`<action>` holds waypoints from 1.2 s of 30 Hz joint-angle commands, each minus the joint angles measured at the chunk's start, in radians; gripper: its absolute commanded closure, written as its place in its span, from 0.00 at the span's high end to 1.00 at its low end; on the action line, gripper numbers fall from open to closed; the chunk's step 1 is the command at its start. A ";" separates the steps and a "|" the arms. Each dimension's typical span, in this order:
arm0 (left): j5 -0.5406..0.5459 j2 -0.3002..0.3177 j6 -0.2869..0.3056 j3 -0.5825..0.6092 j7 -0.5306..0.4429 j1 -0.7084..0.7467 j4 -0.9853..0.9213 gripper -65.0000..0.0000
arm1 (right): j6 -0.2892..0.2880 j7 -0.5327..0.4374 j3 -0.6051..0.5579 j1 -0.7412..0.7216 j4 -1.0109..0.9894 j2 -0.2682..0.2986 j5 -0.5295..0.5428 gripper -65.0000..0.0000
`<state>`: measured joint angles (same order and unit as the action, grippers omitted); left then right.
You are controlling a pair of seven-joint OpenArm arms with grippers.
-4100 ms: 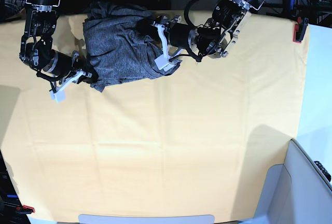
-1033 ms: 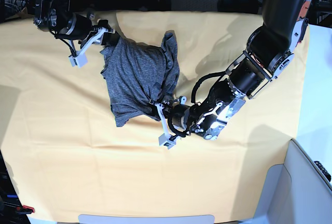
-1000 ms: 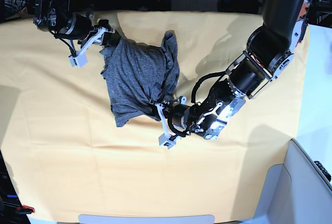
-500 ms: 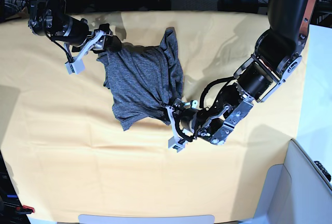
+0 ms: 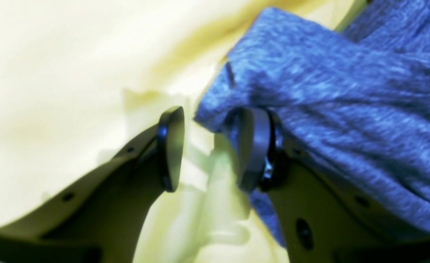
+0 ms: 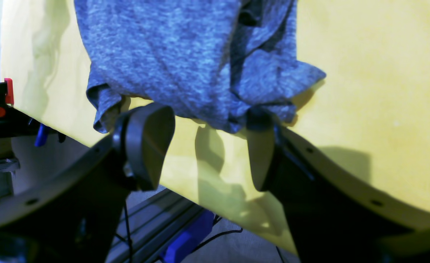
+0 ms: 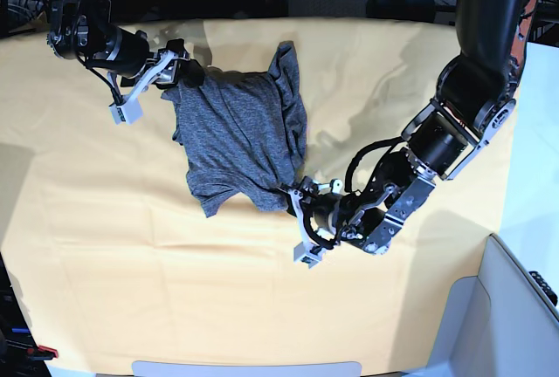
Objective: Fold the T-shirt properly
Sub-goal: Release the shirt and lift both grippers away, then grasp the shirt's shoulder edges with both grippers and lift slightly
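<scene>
The left gripper (image 5: 209, 148) is seen with its jaws parted and nothing clamped between them. A corner of the T-shirt (image 5: 331, 109) lies behind one finger (image 5: 253, 146). The yellow cloth (image 5: 54, 73) lies beneath, blurred.

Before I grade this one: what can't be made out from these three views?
- Sleeves and collar of the shirt: bunched under its own folds in the base view; cut off by the frame edges in both wrist views.
- Whether the left tool still pinches cloth: left wrist view is blurred, and the hem lies behind one finger.
- Right tool: one finger's tip hides part of the hem.
- Table under the yellow cloth: fully covered.
</scene>
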<state>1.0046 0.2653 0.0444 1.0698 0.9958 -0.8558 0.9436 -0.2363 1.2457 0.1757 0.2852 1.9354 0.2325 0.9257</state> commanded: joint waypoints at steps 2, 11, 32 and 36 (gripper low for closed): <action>0.003 0.004 -0.001 -0.007 -0.012 -0.052 0.013 0.36 | -0.007 0.010 -0.002 -0.008 0.043 0.029 0.020 0.55; 0.003 0.004 -0.001 -0.007 -0.013 -0.052 0.015 0.36 | -0.007 0.019 0.084 0.003 0.069 0.034 0.016 0.55; 0.072 0.147 0.002 -0.736 0.146 0.513 0.690 0.01 | -0.013 0.021 0.086 -0.410 -0.121 0.000 0.014 0.31; 0.070 0.088 0.001 -0.781 0.165 0.614 0.806 0.01 | -0.013 0.016 -0.041 -0.516 -0.255 -0.063 0.014 0.14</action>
<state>1.0615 0.3534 0.0452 0.2905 1.1473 -0.2485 1.7424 -0.2432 1.2861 0.1238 -0.2028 1.6581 0.1532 0.9230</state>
